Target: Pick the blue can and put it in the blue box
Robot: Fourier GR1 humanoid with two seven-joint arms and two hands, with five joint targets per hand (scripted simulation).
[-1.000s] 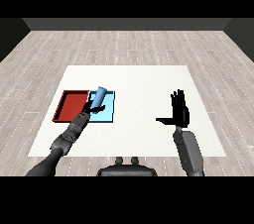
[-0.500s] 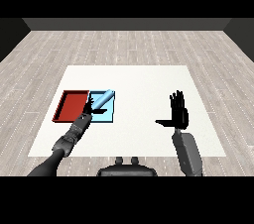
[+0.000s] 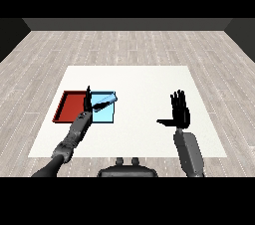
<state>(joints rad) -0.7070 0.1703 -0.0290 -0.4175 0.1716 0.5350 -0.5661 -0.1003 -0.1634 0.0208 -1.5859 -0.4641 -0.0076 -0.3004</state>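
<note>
**Blue can in the light blue tray**

Blue can (image 3: 104,102) is lying tilted in the light blue tray (image 3: 105,115), beside the red tray (image 3: 69,108). Left hand (image 3: 87,99) is hovering with fingers straight, holding nothing. Right hand (image 3: 180,111) is hanging spread, well apart.

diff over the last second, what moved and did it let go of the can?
The cylindrical blue can went from upright in the left hand above the trays to lying tilted in the shallow light blue tray. The left hand's fingers have straightened and now stand beside the can; it looks released, though contact is hard to rule out. The right hand, the shallow red tray and the white table stayed put.
</note>
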